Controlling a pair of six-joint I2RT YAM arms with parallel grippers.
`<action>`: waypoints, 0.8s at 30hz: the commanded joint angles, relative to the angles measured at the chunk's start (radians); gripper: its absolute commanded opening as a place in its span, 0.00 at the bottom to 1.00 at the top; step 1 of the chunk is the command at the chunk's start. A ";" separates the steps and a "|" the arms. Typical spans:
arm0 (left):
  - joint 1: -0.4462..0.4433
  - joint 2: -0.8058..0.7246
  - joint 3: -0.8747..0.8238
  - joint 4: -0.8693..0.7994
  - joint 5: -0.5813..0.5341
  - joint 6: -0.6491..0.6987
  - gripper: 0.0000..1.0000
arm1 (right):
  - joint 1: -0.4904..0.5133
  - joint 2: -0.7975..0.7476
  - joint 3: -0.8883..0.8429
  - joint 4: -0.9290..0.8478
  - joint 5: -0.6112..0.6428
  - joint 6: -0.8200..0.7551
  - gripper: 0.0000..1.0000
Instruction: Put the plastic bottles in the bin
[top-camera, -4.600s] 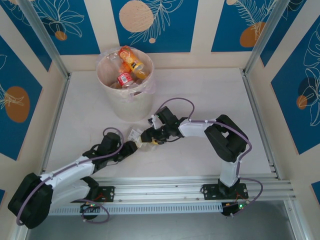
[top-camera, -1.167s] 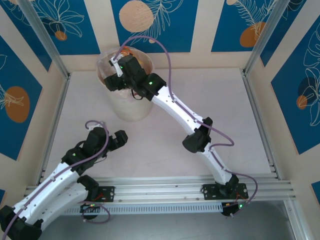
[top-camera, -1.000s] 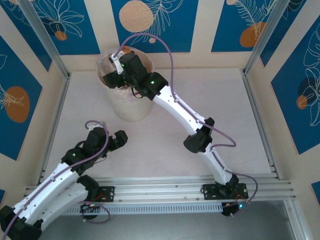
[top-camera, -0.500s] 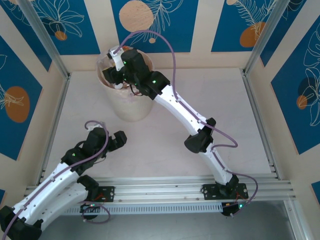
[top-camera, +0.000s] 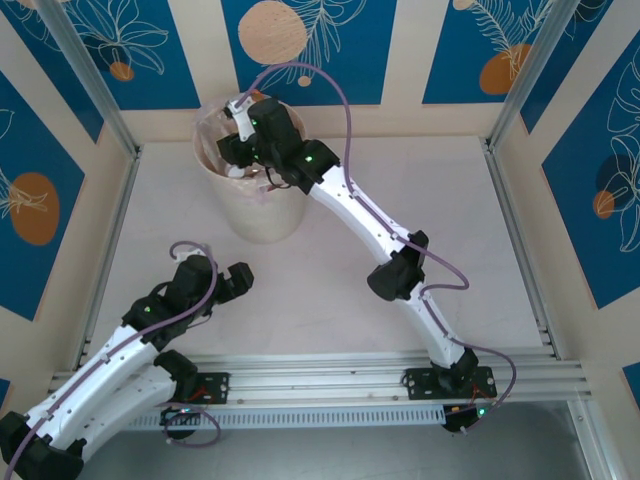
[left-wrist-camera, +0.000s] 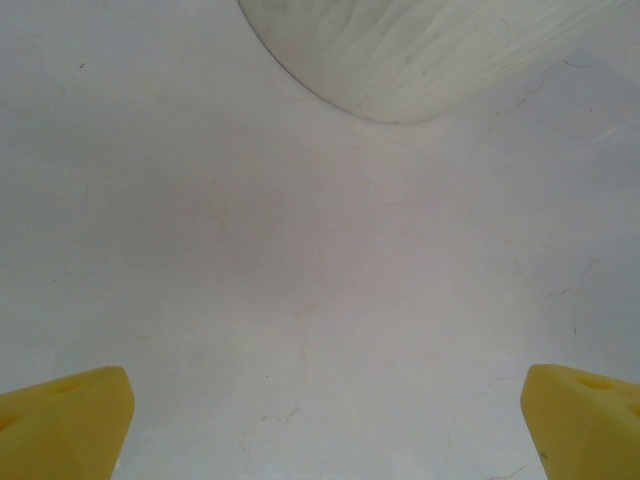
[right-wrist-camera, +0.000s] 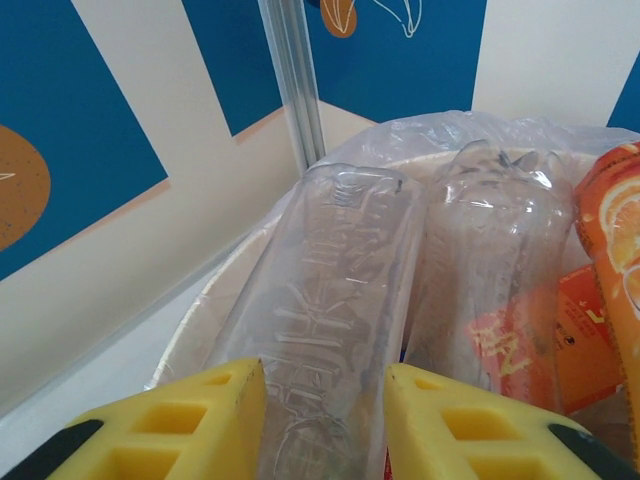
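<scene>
right gripper pinches a clear unlabelled bottle over the bin (already heaped with labelled bottles). dropped here, it may roll off over the rim. left gripper is spread wide above bare table.

No readable text. Raised lettering along clear bottle, illegible. Orange-red label on neighbouring bottle, print blurred. Orange-fruit picture on third bottle.

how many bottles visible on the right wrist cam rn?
3, all in the bin: clear bottle between the right jaws, red-label bottle just right of it, orange-label bottle at the right edge. More may be hidden below.
</scene>
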 joint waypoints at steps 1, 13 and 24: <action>0.009 -0.009 0.028 -0.010 -0.012 0.007 0.99 | 0.024 0.024 -0.048 -0.161 0.027 -0.037 0.38; 0.010 -0.011 0.044 -0.013 -0.028 0.024 1.00 | 0.047 -0.037 -0.016 -0.173 0.083 -0.049 0.39; 0.010 -0.018 0.103 -0.048 -0.071 0.068 1.00 | 0.046 -0.142 0.038 -0.019 0.085 -0.074 0.56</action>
